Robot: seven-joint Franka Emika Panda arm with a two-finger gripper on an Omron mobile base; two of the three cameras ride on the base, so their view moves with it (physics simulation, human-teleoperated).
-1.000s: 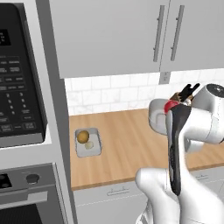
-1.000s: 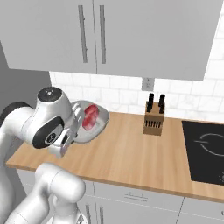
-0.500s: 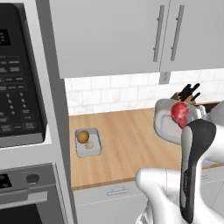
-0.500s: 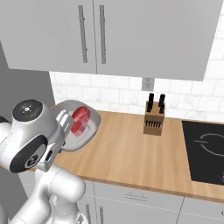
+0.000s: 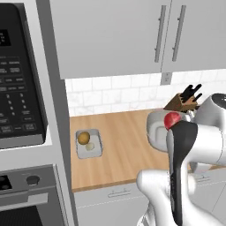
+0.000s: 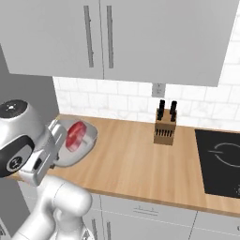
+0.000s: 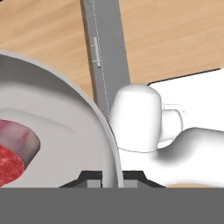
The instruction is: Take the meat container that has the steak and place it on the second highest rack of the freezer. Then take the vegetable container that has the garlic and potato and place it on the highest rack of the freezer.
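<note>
Red steak (image 7: pixel 11 151) in meat container (image 7: pixel 65 127), rim pinched by claw (image 7: pixel 110 178)

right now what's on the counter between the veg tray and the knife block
In the left base view, bare wooden counter, then the raised meat dish with the steak crossing in front, between the vegetable tray and knife block.

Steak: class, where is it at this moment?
The steak lies in its grey container, held tilted above the wooden counter at the left of the right base view, left of the knife block, gripped by the end effector.
</note>
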